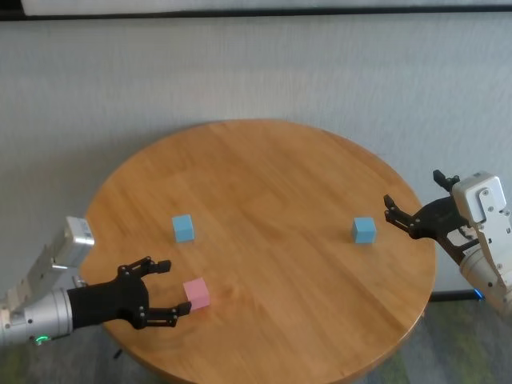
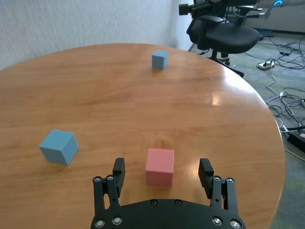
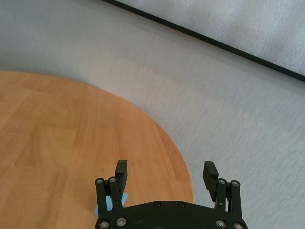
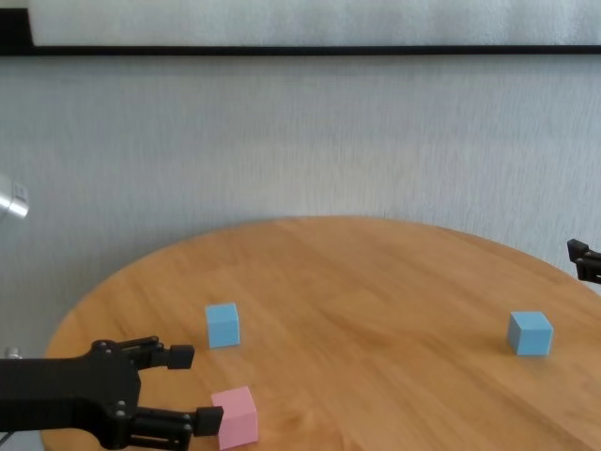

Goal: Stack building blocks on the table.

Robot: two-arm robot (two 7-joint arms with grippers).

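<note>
On the round wooden table lie three small cubes. The pink block lies at the front left. My left gripper is open, and in the left wrist view the pink block lies between its fingertips, not gripped. One light blue block lies behind it, apart. The other light blue block lies at the right. My right gripper is open and empty, hovering by the table's right edge, just right of that block.
A grey wall stands close behind the table. In the left wrist view a black office chair and floor cables lie beyond the table's right side. Bare wood lies between the blocks.
</note>
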